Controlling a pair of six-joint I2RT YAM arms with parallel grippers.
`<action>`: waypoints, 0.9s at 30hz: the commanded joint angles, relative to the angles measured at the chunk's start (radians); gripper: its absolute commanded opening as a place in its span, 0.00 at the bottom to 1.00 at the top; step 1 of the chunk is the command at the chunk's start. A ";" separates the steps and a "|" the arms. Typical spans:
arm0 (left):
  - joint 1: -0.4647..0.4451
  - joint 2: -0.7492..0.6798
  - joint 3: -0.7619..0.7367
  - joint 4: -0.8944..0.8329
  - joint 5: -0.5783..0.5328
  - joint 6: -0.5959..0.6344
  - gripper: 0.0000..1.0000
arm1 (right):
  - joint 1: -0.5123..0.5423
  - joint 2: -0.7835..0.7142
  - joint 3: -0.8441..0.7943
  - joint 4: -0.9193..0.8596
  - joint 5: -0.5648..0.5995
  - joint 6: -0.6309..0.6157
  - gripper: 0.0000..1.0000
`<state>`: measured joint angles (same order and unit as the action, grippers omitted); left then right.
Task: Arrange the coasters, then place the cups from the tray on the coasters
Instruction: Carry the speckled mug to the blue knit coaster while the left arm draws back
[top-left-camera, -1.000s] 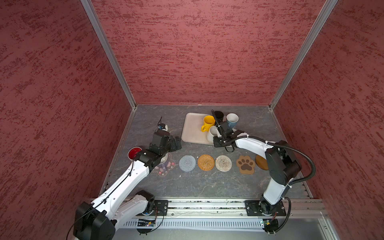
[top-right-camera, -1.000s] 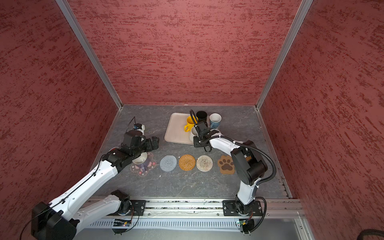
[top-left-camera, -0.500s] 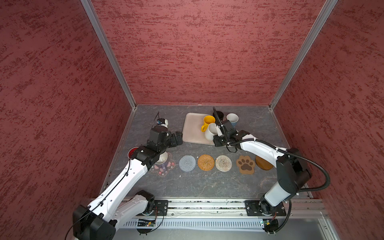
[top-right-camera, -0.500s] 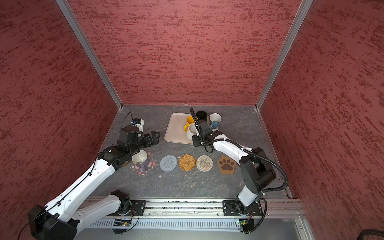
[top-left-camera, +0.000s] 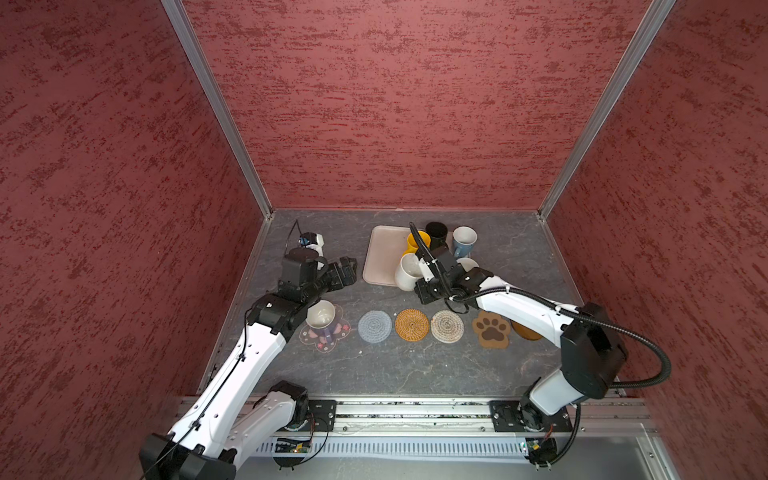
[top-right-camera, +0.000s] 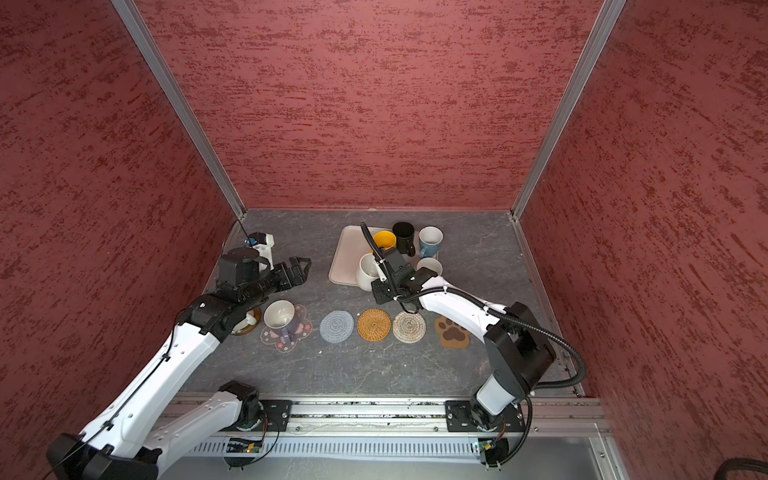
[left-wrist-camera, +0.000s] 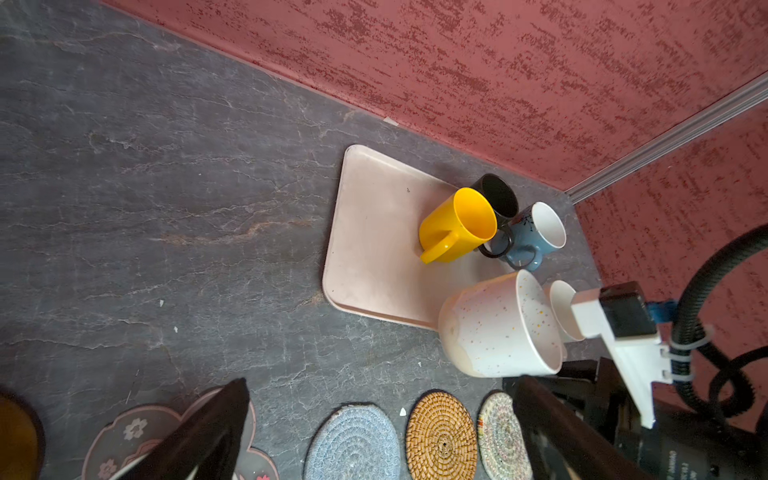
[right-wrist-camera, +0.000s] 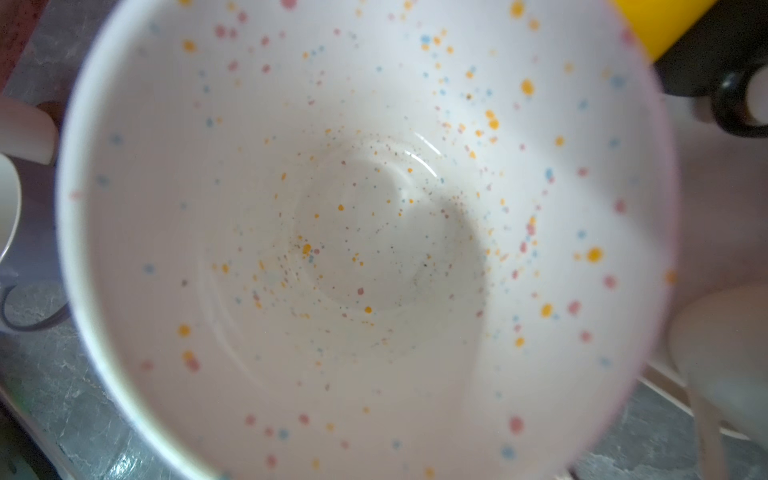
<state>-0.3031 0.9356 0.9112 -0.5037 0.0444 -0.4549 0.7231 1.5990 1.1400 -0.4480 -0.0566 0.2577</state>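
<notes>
The pale tray (top-left-camera: 380, 253) lies at the back centre with the yellow cup (top-left-camera: 417, 241), black cup (top-left-camera: 436, 232) and light blue cup (top-left-camera: 464, 240) along its right side. My right gripper (top-left-camera: 420, 270) is shut on a speckled white cup (top-left-camera: 406, 272), tilted over the middle of the tray's near edge; its inside (right-wrist-camera: 365, 232) fills the right wrist view. A small white cup (top-left-camera: 468, 263) stands behind that arm. My left gripper (top-left-camera: 347, 270) (left-wrist-camera: 380, 428) hangs open and empty left of the tray. A cream cup (top-left-camera: 321, 318) sits on the flower coaster (top-left-camera: 326, 336).
The coasters lie in a row: grey-blue (top-left-camera: 375, 326), orange (top-left-camera: 411, 324), beige (top-left-camera: 447, 326), paw (top-left-camera: 491, 329), and a wooden disc (top-left-camera: 524, 331) half under the right arm. At far left another cup (top-right-camera: 248, 321) on a brown disc shows beneath the left arm. Red walls stand close around.
My right gripper has carried the speckled cup left and toward the tray's near edge. The left gripper, still open, has drawn back from the cup on the flower coaster.
</notes>
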 joint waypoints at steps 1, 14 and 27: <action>0.039 -0.027 0.028 -0.018 0.053 -0.010 1.00 | 0.047 -0.035 0.035 0.089 0.033 -0.041 0.00; 0.383 -0.052 -0.056 -0.016 0.346 -0.101 1.00 | 0.181 0.045 0.078 0.097 0.040 -0.066 0.00; 0.448 -0.064 -0.167 0.021 0.348 -0.116 1.00 | 0.260 0.115 0.110 0.095 0.052 -0.078 0.00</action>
<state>0.1310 0.8864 0.7597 -0.5087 0.3779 -0.5713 0.9718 1.7195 1.1885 -0.4450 -0.0364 0.2031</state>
